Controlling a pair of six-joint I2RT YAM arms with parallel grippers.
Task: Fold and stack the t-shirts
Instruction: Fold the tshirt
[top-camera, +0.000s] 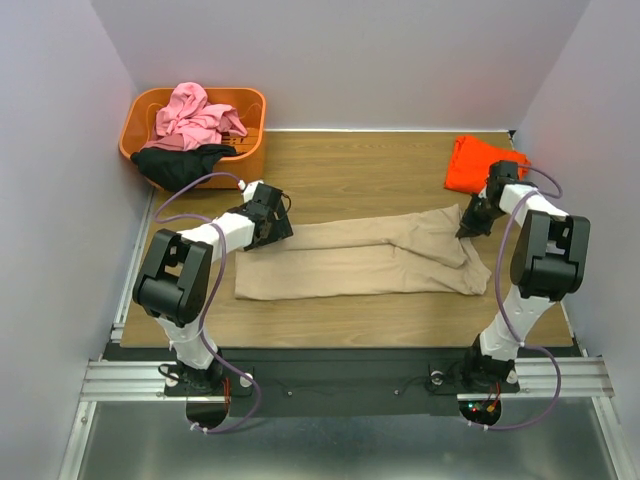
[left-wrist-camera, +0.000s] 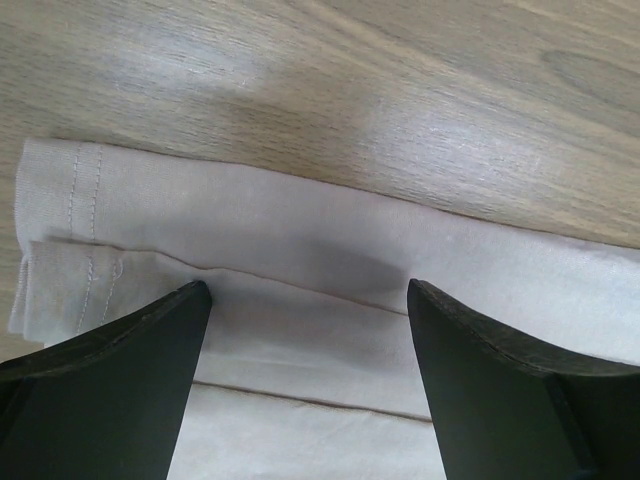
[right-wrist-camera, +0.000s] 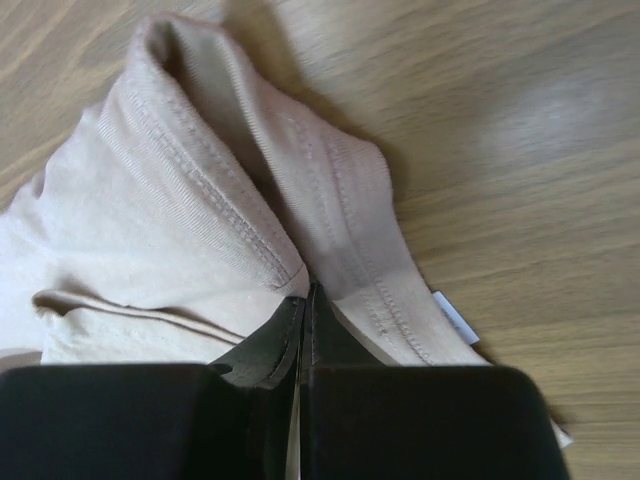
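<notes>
Wood-grain desk (top-camera: 370, 165), pale walls (top-camera: 350, 60). I see left fingers (left-wrist-camera: 110, 380) spread over tan t-shirt (top-camera: 350, 262) mid-desk, right fingers (right-wrist-camera: 265, 350) clamped on its collar.

Orange plastic basket (top-camera: 250, 140) at far-left corner of wooden table (top-camera: 360, 170); pale walls (top-camera: 350, 60) around.

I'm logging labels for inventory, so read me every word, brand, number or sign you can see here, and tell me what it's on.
No text can be read in any of the three views.
A white tag at the neck of the tan t-shirt: too small to read, and no print shows on it.
The orange basket and the orange-red t-shirt: no lettering visible.
</notes>
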